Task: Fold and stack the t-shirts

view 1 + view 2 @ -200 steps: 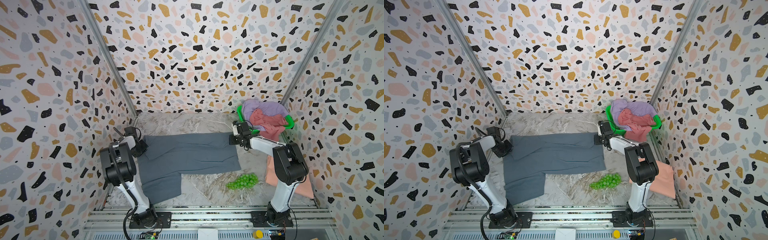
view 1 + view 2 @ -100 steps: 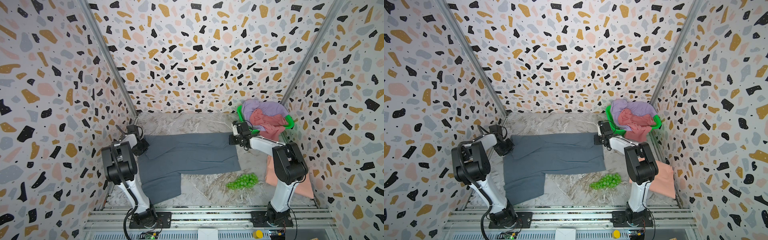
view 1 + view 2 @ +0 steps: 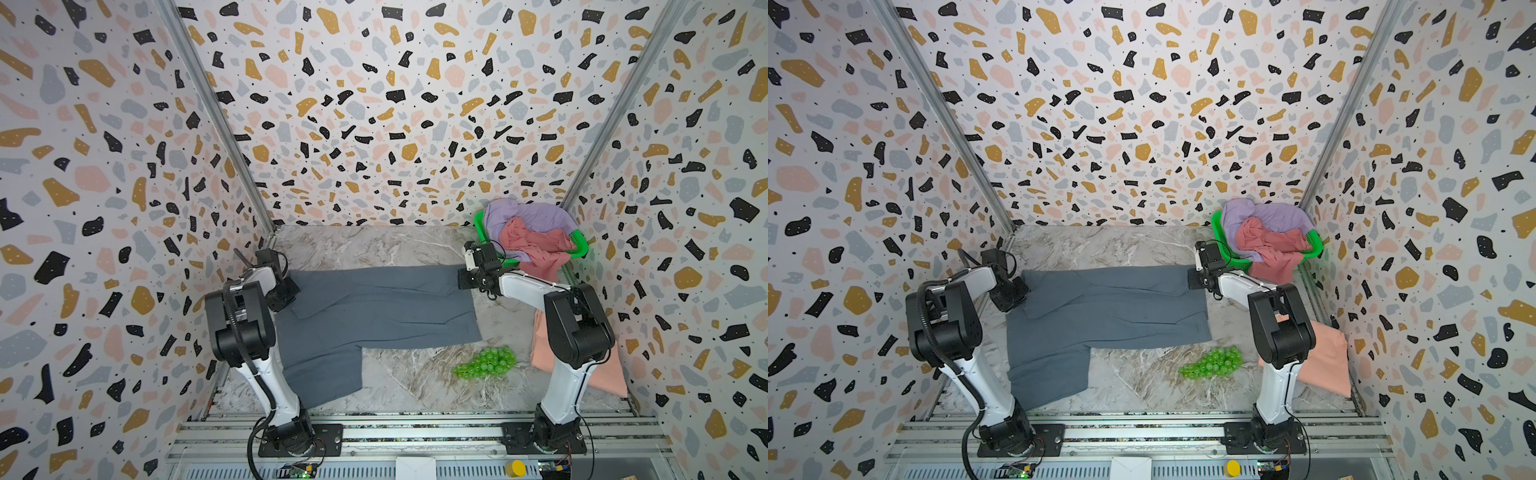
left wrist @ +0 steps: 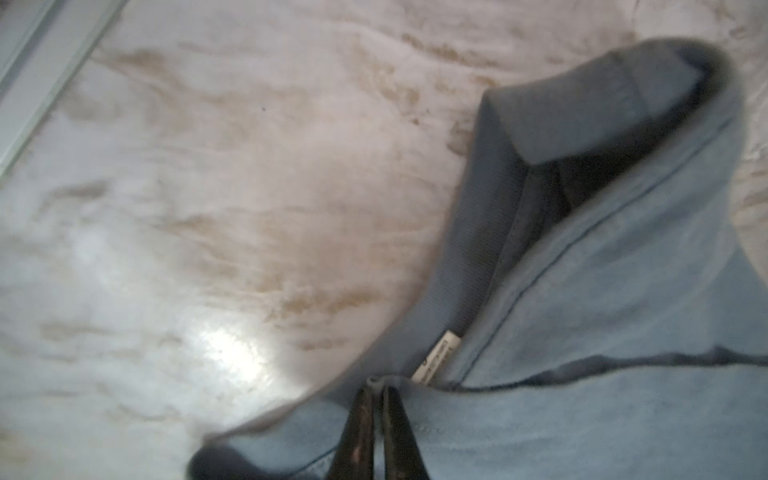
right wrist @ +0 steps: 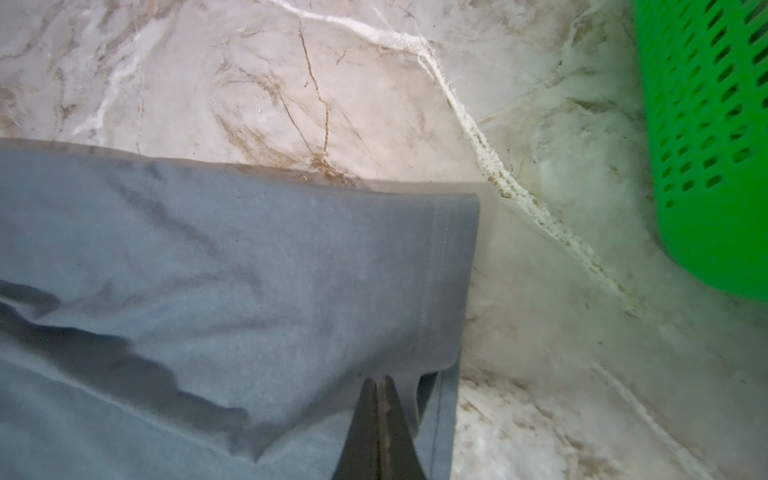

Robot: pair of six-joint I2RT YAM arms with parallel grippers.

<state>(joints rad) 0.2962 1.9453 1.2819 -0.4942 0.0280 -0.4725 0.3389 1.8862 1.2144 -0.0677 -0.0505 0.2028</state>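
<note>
A slate grey t-shirt (image 3: 374,307) (image 3: 1113,307) lies spread across the marble table, its far long edge folded over and one sleeve reaching toward the front. At its left end my left gripper (image 3: 291,291) (image 3: 1017,293) (image 4: 376,384) is shut on the cloth by the ribbed collar, close to the white neck label (image 4: 436,357). My right gripper (image 3: 463,280) (image 3: 1192,279) (image 5: 378,380) is shut on the grey t-shirt's hem (image 5: 440,291) at the right end. A lilac t-shirt (image 3: 528,214) and a rose pink t-shirt (image 3: 536,249) sit crumpled in the basket. A folded salmon peach t-shirt (image 3: 602,374) (image 3: 1325,353) lies at the right wall, partly behind the right arm.
The bright green mesh basket (image 3: 579,245) (image 5: 706,124) stands in the back right corner, just behind my right gripper. A bunch of green plastic grapes (image 3: 486,363) (image 3: 1212,363) lies in front of the grey t-shirt's right end. Patterned walls enclose three sides; a metal rail (image 3: 415,432) runs along the front.
My left gripper's jaws have closed onto the grey t-shirt's collar edge, and that arm has shifted slightly towards the back. The right arm and the shirt's right end have not moved.
</note>
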